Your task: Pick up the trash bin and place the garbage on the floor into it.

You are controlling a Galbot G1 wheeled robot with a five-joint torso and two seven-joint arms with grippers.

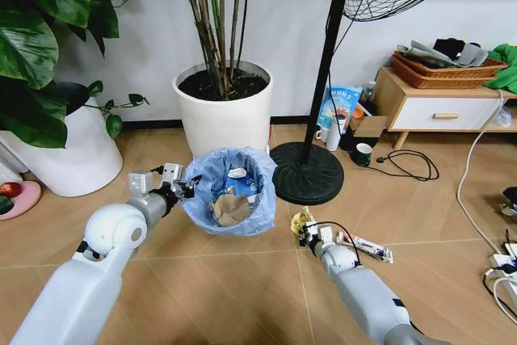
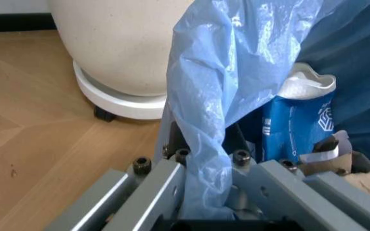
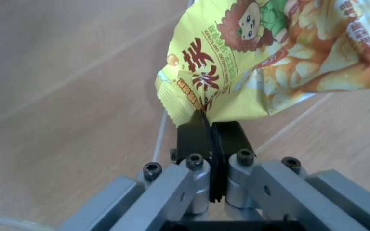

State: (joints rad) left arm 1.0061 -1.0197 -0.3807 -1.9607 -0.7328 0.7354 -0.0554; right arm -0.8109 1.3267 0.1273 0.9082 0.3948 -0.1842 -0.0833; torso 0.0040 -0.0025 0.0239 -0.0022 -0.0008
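The trash bin, lined with a crinkly light-blue bag, is in front of me in the head view. My left gripper is shut on its near-left rim, pinching the bag. Inside lie a blue-white carton and crumpled brown paper. My right gripper is low over the floor to the right of the bin, shut on the corner of a yellow snack wrapper. A long thin wrapper lies on the floor just right of it.
A fan's round black base stands right behind the bin's right side. Behind it are a white plant pot and a larger pot at left. A low cabinet, cups and cables are at right.
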